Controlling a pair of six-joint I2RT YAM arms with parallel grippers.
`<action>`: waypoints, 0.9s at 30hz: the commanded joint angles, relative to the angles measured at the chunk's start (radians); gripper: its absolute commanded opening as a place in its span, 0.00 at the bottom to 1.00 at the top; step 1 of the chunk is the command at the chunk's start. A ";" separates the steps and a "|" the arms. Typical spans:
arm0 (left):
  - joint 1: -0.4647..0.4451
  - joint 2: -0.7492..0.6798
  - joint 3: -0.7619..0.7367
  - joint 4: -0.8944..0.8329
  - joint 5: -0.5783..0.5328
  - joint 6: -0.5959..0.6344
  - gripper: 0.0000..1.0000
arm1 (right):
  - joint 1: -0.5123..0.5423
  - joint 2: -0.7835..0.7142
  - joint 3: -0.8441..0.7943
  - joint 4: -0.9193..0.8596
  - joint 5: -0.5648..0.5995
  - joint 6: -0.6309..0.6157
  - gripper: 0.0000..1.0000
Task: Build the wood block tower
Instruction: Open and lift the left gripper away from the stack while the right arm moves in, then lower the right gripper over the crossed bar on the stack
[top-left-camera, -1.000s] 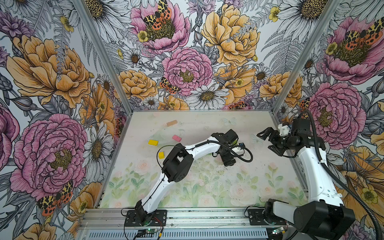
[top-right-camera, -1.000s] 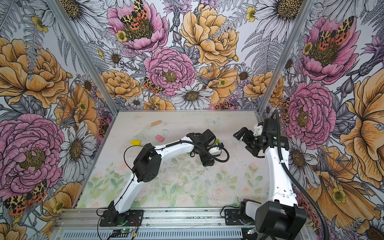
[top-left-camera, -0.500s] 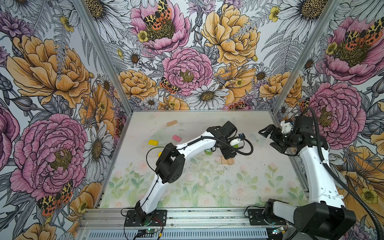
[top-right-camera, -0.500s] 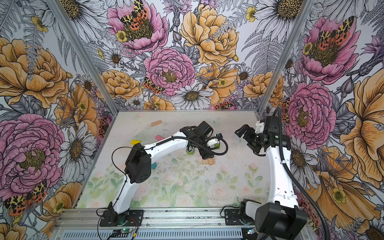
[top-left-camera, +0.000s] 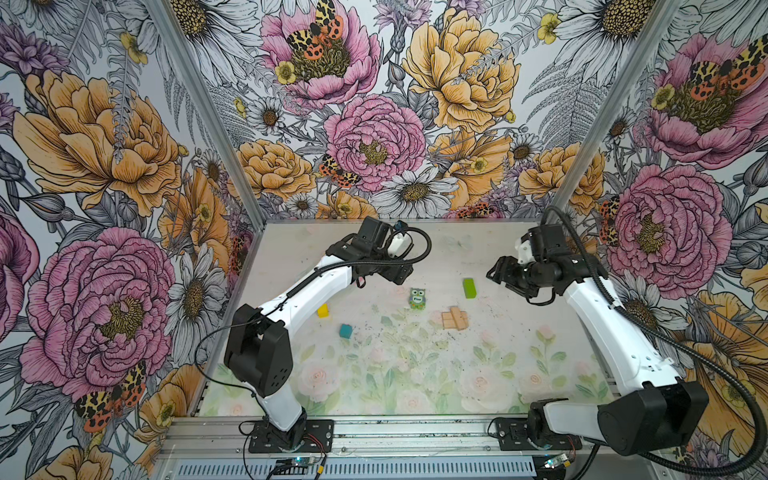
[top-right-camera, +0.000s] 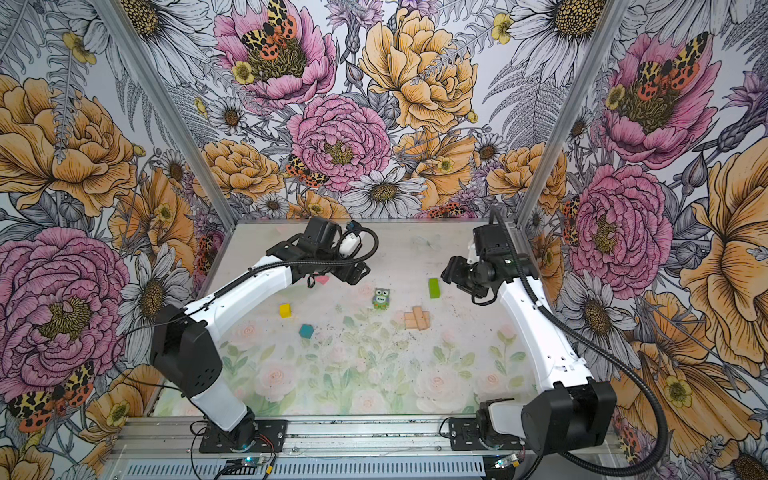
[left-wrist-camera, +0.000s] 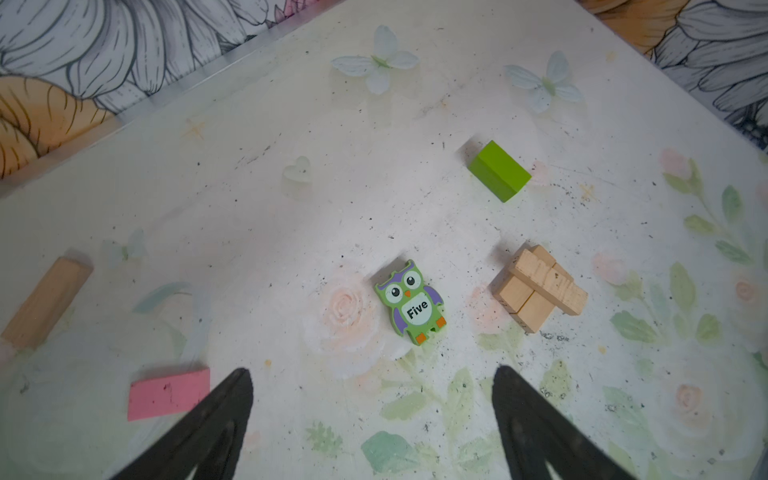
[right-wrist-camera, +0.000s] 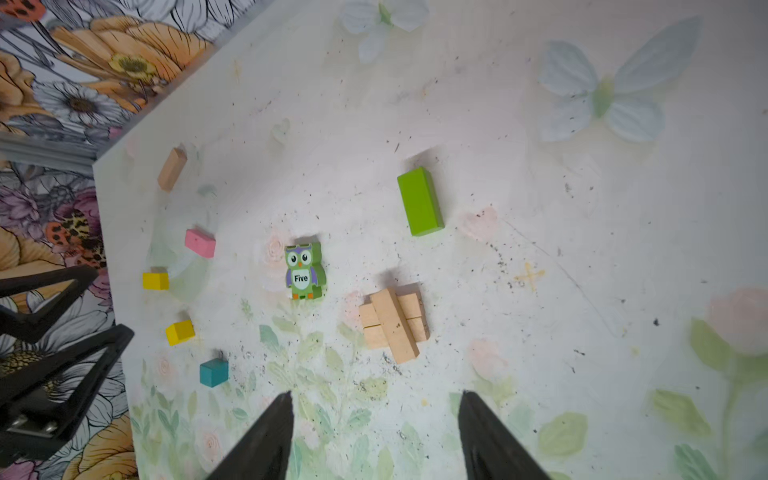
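Wood block tower (top-left-camera: 455, 319), a low crossed stack, sits mid-desk (top-left-camera: 415, 374) in both top views, between both arms. Left wrist view: left hand (left-wrist-camera: 372, 374) gapes empty. Right wrist view: right hand (right-wrist-camera: 374, 399) is spread, holding nothing.

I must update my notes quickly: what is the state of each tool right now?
Left tool: open, holding nothing.
Right tool: open, holding nothing.

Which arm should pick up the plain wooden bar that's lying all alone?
Left. The wooden bar lies close to the left gripper, whose jaws are open and empty. The right gripper hangs over by the green block, much farther from that bar.
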 joint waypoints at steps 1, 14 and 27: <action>0.047 -0.149 -0.161 0.254 0.035 -0.252 0.93 | 0.063 0.044 0.018 0.014 0.104 0.023 0.62; 0.131 -0.383 -0.348 0.234 -0.031 -0.448 0.97 | 0.261 0.264 0.024 0.030 0.193 0.029 0.50; 0.140 -0.453 -0.345 0.228 0.114 -0.391 0.99 | 0.298 0.363 -0.044 0.088 0.220 0.043 0.55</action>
